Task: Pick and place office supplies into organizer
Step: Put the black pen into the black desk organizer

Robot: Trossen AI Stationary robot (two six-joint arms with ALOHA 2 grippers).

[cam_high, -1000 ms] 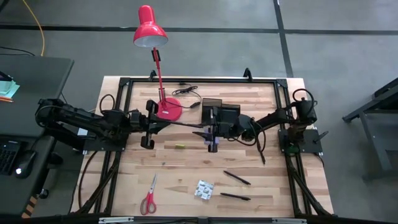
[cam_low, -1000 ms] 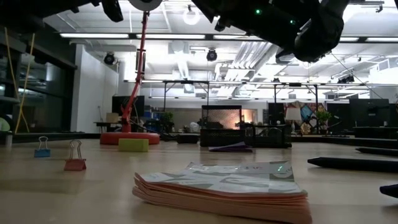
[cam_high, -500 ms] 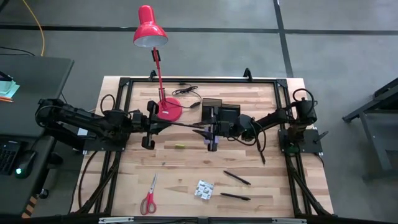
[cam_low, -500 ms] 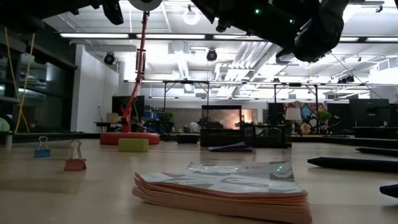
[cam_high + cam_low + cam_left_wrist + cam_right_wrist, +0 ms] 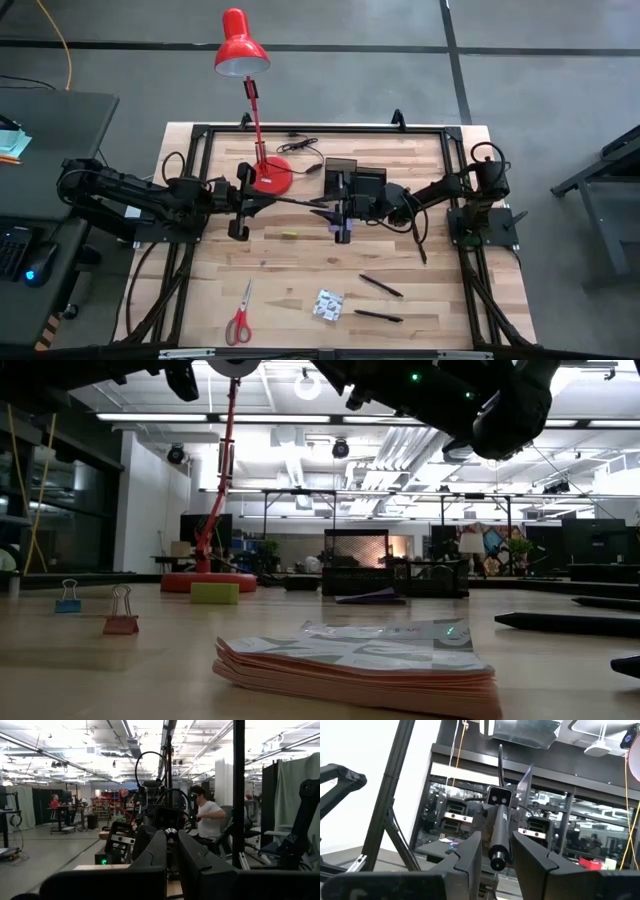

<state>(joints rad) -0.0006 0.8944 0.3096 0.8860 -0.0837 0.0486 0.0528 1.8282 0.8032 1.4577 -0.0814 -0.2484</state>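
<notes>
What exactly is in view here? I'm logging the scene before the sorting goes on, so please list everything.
table: 1, light wood
lamp: 1, red, back left of centre
organizer: 1, black, back centre
pens: 3, black, right
held pen: 1, thin and dark, aloft between both grippers
notepad: 1, purple, below the right gripper
yellow piece: 1, centre left
scissors: 1, red-handled, front left
packet: 1, white-blue, front centre
binder clips: 2, blue and red, low view
persons: 2, seated beyond the table
left gripper: centre left
right gripper: centre, before the organizer
</notes>
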